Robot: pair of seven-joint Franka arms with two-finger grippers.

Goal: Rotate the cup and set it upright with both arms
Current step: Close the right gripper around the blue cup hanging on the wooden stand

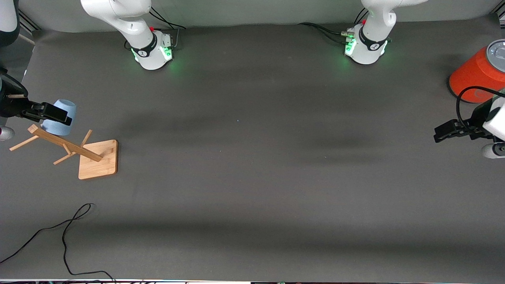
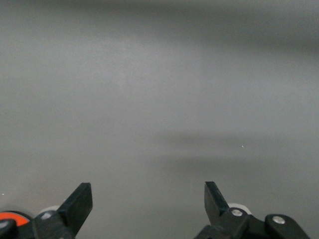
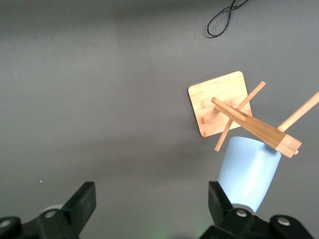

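The pale blue cup point(image 1: 59, 118) sits at the right arm's end of the table, on its side, among the pegs of a wooden rack point(image 1: 63, 144). My right gripper point(image 1: 63, 116) is open in the air beside the cup. In the right wrist view the cup point(image 3: 249, 172) lies just outside one finger point(image 3: 217, 196), not between the jaws of the right gripper point(image 3: 151, 191); the rack's post top hides part of it. My left gripper point(image 1: 437, 136) is open and empty over bare table at the left arm's end, as the left wrist view point(image 2: 148, 189) also shows.
The rack's square wooden base point(image 1: 98, 159) stands nearer the front camera than the cup, also in the right wrist view point(image 3: 219, 102). A big orange-red cylinder point(image 1: 475, 73) stands at the left arm's end. A black cable point(image 1: 67, 232) lies near the front edge.
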